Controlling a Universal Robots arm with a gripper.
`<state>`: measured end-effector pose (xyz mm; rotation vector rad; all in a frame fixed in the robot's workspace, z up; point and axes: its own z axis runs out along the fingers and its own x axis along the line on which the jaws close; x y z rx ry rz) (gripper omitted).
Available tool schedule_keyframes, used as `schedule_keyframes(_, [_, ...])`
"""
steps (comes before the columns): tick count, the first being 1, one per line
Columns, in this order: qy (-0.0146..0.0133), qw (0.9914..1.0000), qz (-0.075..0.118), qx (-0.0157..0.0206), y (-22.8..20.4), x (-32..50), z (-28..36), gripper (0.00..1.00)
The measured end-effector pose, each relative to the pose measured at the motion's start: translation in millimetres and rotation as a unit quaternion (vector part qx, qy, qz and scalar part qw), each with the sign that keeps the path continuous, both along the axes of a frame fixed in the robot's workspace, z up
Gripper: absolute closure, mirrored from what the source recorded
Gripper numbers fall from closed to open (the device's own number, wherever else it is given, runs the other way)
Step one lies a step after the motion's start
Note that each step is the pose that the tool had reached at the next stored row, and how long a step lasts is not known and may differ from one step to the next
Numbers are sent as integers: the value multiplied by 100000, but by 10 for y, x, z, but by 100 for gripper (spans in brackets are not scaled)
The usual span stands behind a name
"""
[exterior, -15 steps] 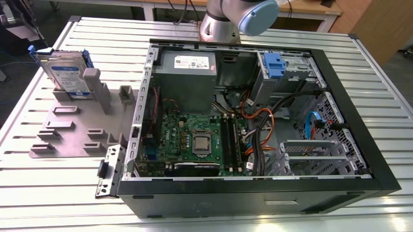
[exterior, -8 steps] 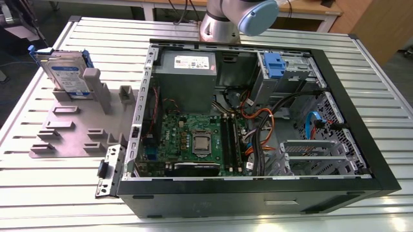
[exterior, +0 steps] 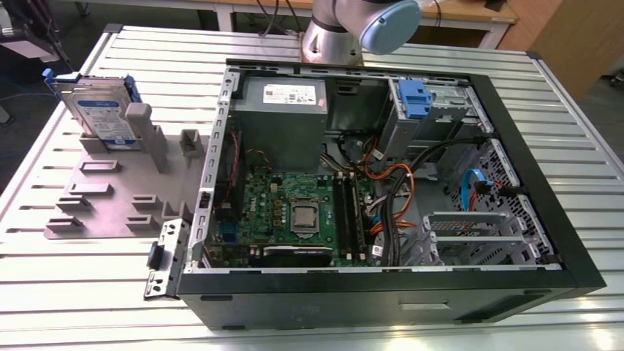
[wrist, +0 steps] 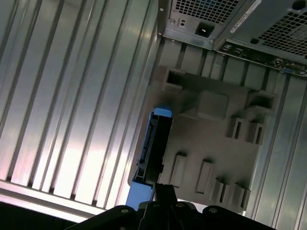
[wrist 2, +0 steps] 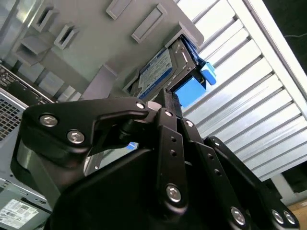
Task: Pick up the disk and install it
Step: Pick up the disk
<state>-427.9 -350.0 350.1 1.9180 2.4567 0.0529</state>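
The disk (exterior: 101, 111) stands upright in the grey holder (exterior: 107, 194) on the worktop (exterior: 78, 292), at the exterior view's left of the open computer case (exterior: 551, 190). The gripper (wrist: 163, 192) is closed on nothing, apart from the disk. You have not yet completed pickup or installation.

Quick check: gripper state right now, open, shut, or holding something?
Gripper: shut on nothing.
The disk stands on edge in the grey stand.
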Motion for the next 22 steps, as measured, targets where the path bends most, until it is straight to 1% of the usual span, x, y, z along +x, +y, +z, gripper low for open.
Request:
schedule_keyframes(3, [-1,99979,-2067,1,1,0,-2,89])
schedule_keyframes(6, [-1,99925,-3865,2,2,0,-5,89])
schedule_keyframes(10, [2,99798,-6351,1,4,0,-7,89])
schedule_keyframes(14, [1,99630,-8595,-1,8,0,-8,89])
schedule_keyframes(15, [-1,99593,-9011,2,11,0,-9,89])
schedule_keyframes(16, [4,99576,-9196,1,12,0,-8,89])
schedule_keyframes(22, [-4,99572,-9242,2,13,0,-9,89])
